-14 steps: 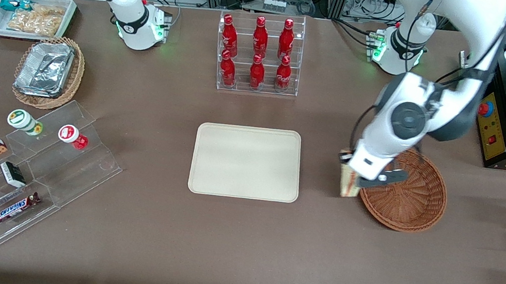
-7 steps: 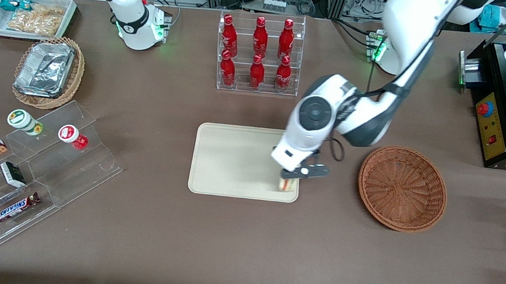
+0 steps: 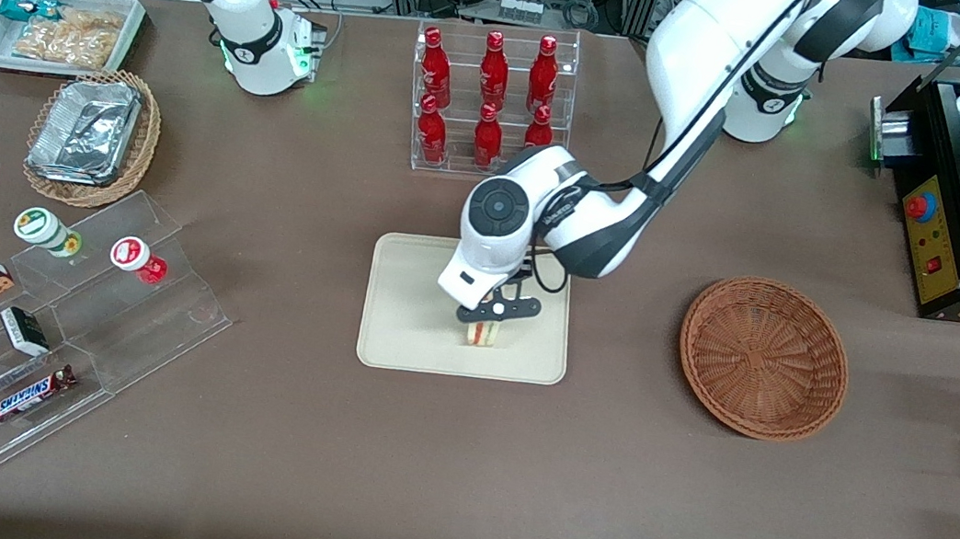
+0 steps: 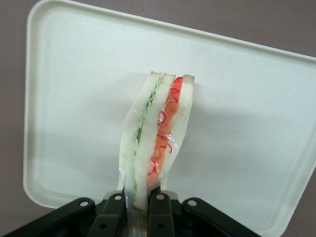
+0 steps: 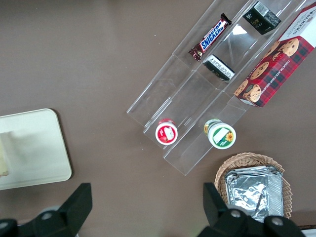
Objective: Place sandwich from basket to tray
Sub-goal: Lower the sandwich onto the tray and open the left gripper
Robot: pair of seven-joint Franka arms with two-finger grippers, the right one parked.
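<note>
My gripper (image 3: 488, 315) hangs over the cream tray (image 3: 411, 298), shut on the sandwich (image 3: 482, 334), a wrapped wedge of white bread with green and red filling. In the left wrist view the sandwich (image 4: 157, 133) stands edge-on between the two black fingers (image 4: 159, 210), with the tray (image 4: 247, 98) spread beneath it. Whether the sandwich touches the tray surface I cannot tell. The reddish-brown wicker basket (image 3: 763, 357) sits beside the tray toward the working arm's end, with nothing in it.
A clear rack of red bottles (image 3: 490, 104) stands farther from the front camera than the tray. A tan basket of foil containers (image 3: 90, 130), a white bin of snacks (image 3: 57, 28) and a tiered acrylic stand (image 3: 66, 317) lie toward the parked arm's end.
The gripper carried the sandwich from the basket's edge sideways over the tray, reaching the tray's middle near its front rim. The basket is left with nothing in it.
</note>
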